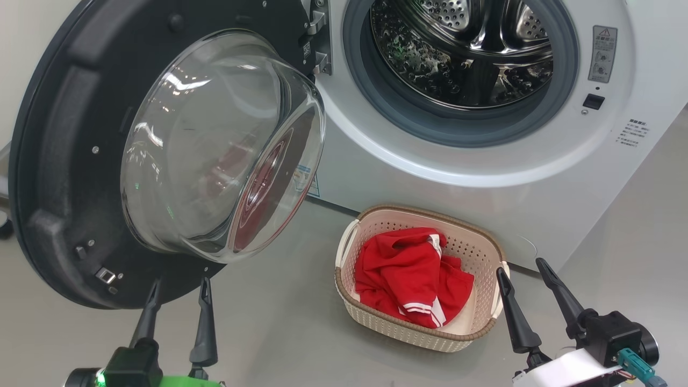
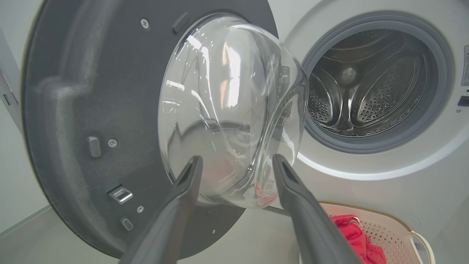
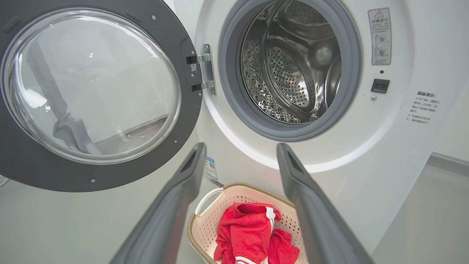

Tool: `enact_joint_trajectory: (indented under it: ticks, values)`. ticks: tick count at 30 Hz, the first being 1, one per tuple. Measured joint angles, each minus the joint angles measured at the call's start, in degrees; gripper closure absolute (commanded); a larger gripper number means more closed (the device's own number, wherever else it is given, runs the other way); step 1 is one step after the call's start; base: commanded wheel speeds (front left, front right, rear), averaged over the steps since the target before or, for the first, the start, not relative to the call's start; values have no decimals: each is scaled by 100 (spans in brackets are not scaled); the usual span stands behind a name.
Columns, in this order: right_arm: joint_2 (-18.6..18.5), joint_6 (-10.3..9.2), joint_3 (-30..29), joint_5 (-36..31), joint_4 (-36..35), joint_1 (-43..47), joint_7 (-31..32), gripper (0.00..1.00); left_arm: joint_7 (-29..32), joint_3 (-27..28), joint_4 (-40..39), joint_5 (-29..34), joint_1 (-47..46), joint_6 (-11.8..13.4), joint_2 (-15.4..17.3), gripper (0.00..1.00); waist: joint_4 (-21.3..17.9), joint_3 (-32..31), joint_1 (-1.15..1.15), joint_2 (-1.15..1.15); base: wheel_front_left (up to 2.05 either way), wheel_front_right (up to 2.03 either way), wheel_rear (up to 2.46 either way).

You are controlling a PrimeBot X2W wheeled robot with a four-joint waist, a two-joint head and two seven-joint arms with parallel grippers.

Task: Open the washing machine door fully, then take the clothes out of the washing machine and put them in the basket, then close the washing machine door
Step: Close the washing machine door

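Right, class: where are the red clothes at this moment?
In the head view the clothes lie in the basket, lower centre, just in front of the machine and right of the open door.

Left claw (image 1: 180, 281) gapes, fingers pointing up; right claw (image 1: 520, 265) likewise.

The washing machine door (image 1: 59, 177) runs off the top edge of the head view, as does the drum (image 1: 462, 59) of the washing machine (image 1: 376, 161). The printed text (image 1: 631, 134) is too small to read. A blue sticker (image 1: 315, 188) sits half hidden behind the door's glass. In the right wrist view the bottom edge cuts the basket (image 3: 209, 224) and the clothes (image 3: 245, 234); perhaps more than one garment, but the folds hide it.
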Motion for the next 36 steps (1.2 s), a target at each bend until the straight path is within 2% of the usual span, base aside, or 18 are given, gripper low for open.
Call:
enact_joint_trajectory:
  ticks: [1, 2, 3, 4, 10, 13, 17, 22, 27, 30, 36]
  values:
    - [0, 0, 0, 0, 0, 0, 0, 0, 0, -11, -2, -14, 0, 0, 0, 55, 0, 3, 0, 0, 0, 0, 0]
    - [-1, 0, -1, 0, 0, 0, 0, 0, 0, -20, -7, -42, 0, 0, 0, 63, 1, 6, 0, 0, 0, 0, 0]
    - [-1, 0, -2, 0, 1, -1, 0, 0, -1, -30, -8, -62, 0, 0, 0, 87, 2, 9, 0, 0, 0, 0, 0]
    - [-1, 0, -2, 0, 2, -1, 0, 0, -2, -36, -9, -90, 0, 0, 0, 100, 3, 10, 0, 0, 0, 0, 0]
    - [-2, 20, -2, 0, 4, -3, 0, 0, -9, -143, -68, -181, 0, 0, 2, 100, 16, 20, 0, 0, 0, 0, 0]
    - [-3, 20, -5, 0, -2, -3, 0, 0, -53, -361, -289, -578, -4, 0, 7, 100, 23, 40, 0, 0, 0, 0, 0]
    - [-34, 21, -9, 0, 0, -4, 0, 0, -59, -608, -687, -1604, -18, -30, 7, 100, 40, 73, 0, 0, 0, 0, 0]
    - [-66, 21, -23, 0, 1, -4, 0, 0, -105, -744, -1251, -3056, -91, -359, 11, 100, 65, 80, 0, 0, 0, 0, 0]
    - [-80, 21, -26, 0, 1, -5, 0, 0, -126, -727, -1906, -4822, -157, -661, 11, 100, 97, 74, 0, 0, 0, 0, 0]
    - [-80, 21, -26, 0, 0, -5, 0, 0, -126, -487, -2189, -5643, -166, -820, 8, 100, 111, 71, 0, 0, 0, 0, 0]
    - [-81, 20, -31, 1, -1, -5, 0, 0, -153, 547, -2575, -6204, -427, -1031, 4, 100, 132, 87, 0, 0, 0, 0, 0]
